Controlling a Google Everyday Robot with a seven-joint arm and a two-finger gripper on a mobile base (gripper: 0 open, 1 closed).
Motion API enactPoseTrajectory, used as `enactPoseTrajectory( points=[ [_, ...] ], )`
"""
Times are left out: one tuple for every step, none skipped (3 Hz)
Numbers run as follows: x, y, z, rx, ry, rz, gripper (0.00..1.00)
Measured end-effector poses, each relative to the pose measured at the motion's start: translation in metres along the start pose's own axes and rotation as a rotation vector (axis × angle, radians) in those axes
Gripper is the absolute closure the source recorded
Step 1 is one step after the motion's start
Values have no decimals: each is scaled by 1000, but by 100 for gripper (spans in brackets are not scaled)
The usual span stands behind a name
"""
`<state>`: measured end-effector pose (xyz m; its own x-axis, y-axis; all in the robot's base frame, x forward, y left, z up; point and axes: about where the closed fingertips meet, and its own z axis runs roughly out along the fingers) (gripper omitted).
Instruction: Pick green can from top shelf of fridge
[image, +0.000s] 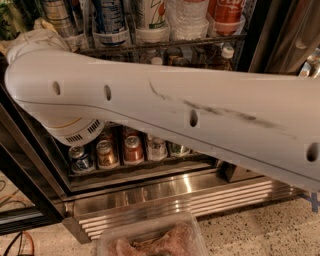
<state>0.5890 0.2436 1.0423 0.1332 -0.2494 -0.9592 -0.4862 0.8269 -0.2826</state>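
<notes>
My white arm (190, 115) fills the middle of the camera view and runs from lower right to upper left. Its wrist (35, 42) points up toward the top left corner. The gripper is partly in view at that corner. A patch of green with pale marks (7, 20) shows at the top left edge; I cannot tell if it is the green can. The top shelf (165, 44) is a dark wire rack with clear cup holders. It holds a blue-and-white tall can (107, 20), a white-and-green can (150, 15), a clear bottle (187, 15) and a red can (227, 12).
A lower rack holds short cans, among them a bronze one (106, 154) and a red one (132, 149). The ribbed steel base grille (175, 200) is below. A black door frame (25, 170) stands at the left. A clear plastic tub (150, 240) sits on the floor in front.
</notes>
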Motion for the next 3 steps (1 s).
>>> enactPoseTrajectory(
  points=[
    [-1, 2, 0, 0, 0, 0, 38],
    [-2, 4, 0, 0, 0, 0, 37],
    [-2, 6, -1, 0, 0, 0, 37]
  ],
)
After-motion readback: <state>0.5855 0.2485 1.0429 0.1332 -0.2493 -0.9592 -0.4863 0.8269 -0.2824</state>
